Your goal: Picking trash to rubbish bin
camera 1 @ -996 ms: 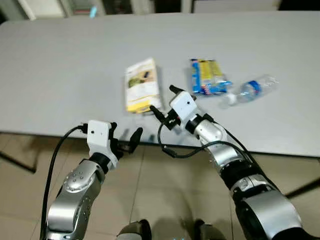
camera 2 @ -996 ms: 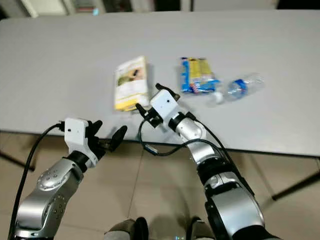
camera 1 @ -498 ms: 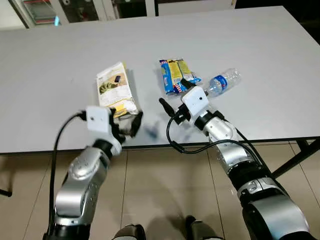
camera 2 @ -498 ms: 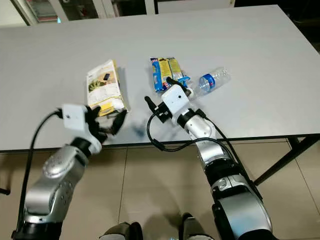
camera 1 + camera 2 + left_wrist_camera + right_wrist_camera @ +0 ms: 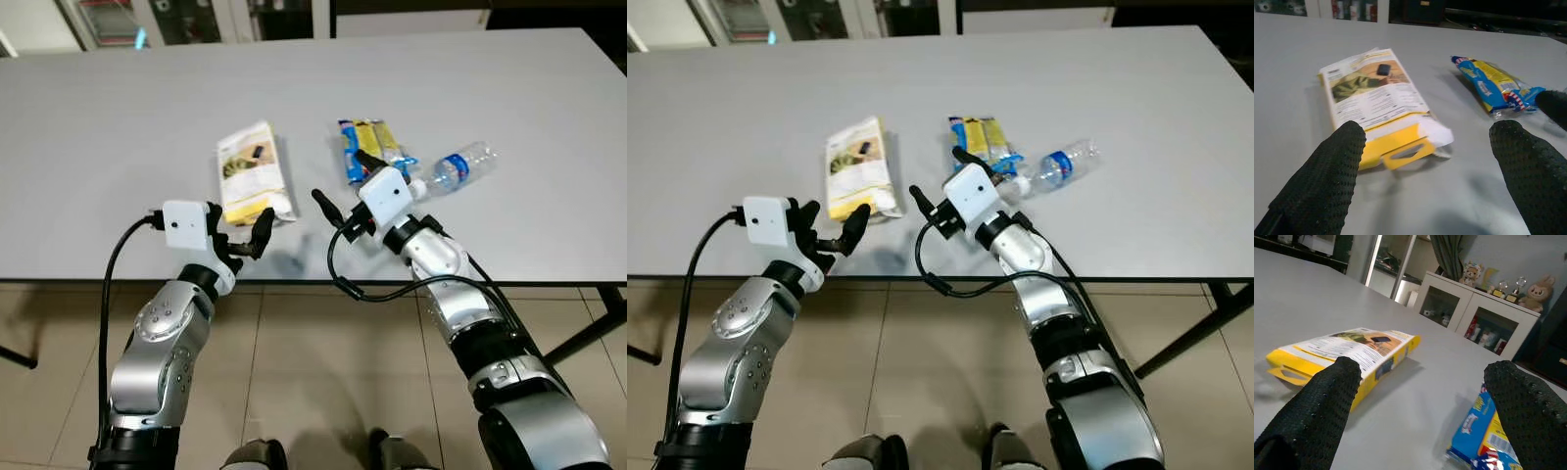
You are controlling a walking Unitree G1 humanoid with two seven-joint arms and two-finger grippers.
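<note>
Three pieces of trash lie on the grey table (image 5: pixel 118 127): a yellow-and-white carton (image 5: pixel 253 181), a blue-and-yellow snack wrapper (image 5: pixel 367 152) and a clear plastic bottle (image 5: pixel 460 166). My left gripper (image 5: pixel 240 235) is open at the table's front edge, just short of the carton's near end. In the left wrist view the carton (image 5: pixel 1376 93) lies between and beyond the fingers (image 5: pixel 1322 181). My right gripper (image 5: pixel 336 173) is open and hovers low between the carton and the wrapper. Its wrist view has the carton (image 5: pixel 1347 350) on one side and the wrapper (image 5: pixel 1488 431) on the other.
The table's front edge (image 5: pixel 323 284) runs just under both wrists, with tiled floor (image 5: pixel 294 372) below. A table leg (image 5: pixel 588 333) stands at the right. Cabinets (image 5: pixel 196 15) line the wall behind the table. The table's left end is bare.
The camera has shifted. My left gripper has come up a little and closer to the carton's near end. The right gripper stays between carton and wrapper.
</note>
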